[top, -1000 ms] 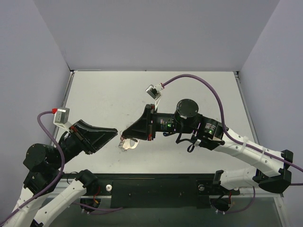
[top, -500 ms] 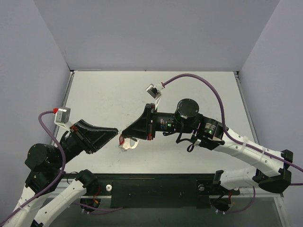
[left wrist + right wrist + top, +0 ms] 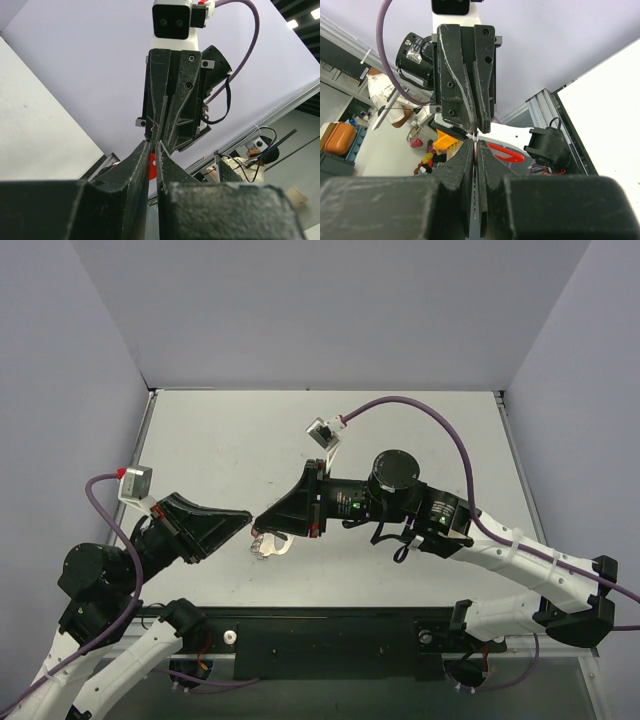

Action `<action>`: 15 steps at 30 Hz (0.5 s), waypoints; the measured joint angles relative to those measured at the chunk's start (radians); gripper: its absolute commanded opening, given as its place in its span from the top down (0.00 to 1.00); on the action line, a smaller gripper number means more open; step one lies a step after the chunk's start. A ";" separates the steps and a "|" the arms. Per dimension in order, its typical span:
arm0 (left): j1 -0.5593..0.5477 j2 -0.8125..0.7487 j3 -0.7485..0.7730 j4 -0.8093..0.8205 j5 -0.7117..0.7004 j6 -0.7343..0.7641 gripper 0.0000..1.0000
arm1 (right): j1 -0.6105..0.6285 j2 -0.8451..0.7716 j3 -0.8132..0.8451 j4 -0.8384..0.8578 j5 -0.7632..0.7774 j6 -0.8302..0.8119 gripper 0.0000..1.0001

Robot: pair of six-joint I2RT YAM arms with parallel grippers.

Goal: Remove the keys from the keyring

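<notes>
Both grippers meet tip to tip above the white table (image 3: 420, 430), left of its middle. My right gripper (image 3: 261, 523) (image 3: 476, 142) is shut on the keyring (image 3: 476, 136), which shows there edge-on as a thin metal line between the fingers. In the top view the keyring (image 3: 275, 545) hangs just below the fingertips as a small silvery cluster. My left gripper (image 3: 247, 524) (image 3: 152, 143) faces it, its jaws nearly closed, the red head of the key (image 3: 151, 162) outside them. A red speck of the key (image 3: 257, 536) shows under the tips. The blade is hidden.
The black front rail (image 3: 330, 635) carrying the arm bases runs along the near edge. Grey walls (image 3: 330, 310) enclose the table at the back and sides. The right arm's purple cable (image 3: 450, 435) arcs over the table's right half.
The left jaws have narrowed. The left arm has shifted slightly; the right arm and the keyring have stayed where they were.
</notes>
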 measured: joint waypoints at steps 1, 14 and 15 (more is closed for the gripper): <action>0.000 0.000 0.000 0.003 0.002 -0.001 0.81 | 0.000 0.001 0.000 0.003 0.001 0.000 1.00; 0.000 0.003 0.000 0.028 0.017 -0.013 0.92 | 0.009 0.004 0.009 0.012 0.011 0.000 1.00; 0.000 0.003 0.000 0.031 0.020 -0.013 0.94 | 0.011 0.004 0.010 0.012 0.012 0.000 1.00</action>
